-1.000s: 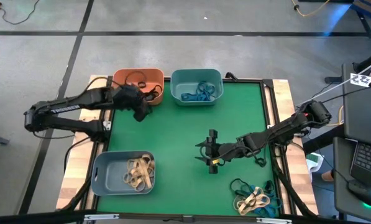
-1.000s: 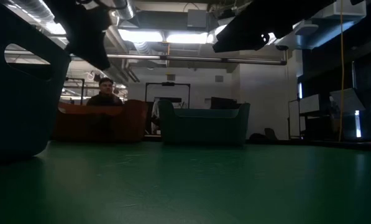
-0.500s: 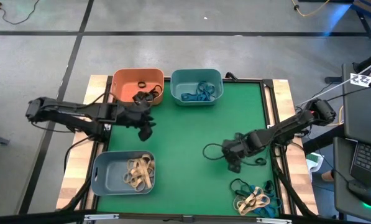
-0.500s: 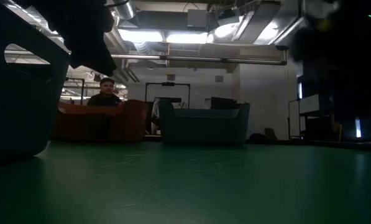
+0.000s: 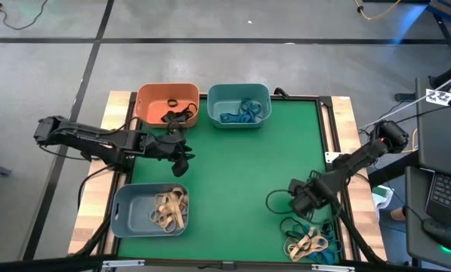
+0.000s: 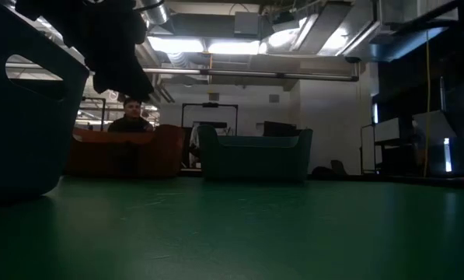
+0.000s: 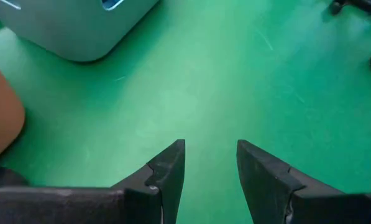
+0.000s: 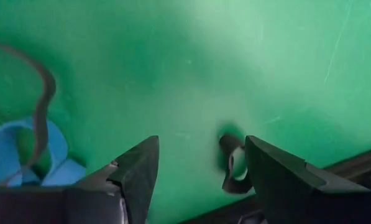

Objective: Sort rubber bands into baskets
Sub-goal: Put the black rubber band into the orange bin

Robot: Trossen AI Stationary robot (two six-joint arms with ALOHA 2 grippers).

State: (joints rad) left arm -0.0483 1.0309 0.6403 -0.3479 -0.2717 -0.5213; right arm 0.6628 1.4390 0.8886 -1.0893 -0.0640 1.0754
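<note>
Two baskets (image 5: pixel 168 105) (image 5: pixel 239 105) sat side by side at the mat's (image 5: pixel 233 181) far edge. A third basket (image 5: pixel 149 209) lay at its near left corner, and loose rubber bands (image 5: pixel 307 237) lay at its near right corner.

Orange basket (image 5: pixel 151 100), teal basket (image 5: pixel 239 92), grey-blue basket (image 5: pixel 127 211), loose rubber bands (image 5: pixel 307 239) at mat corner

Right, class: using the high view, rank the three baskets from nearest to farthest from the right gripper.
From the right gripper, near the table's right edge:
1. Teal basket, back edge, middle.
2. Grey-blue basket, front left corner.
3. Orange basket, back left corner.
</note>
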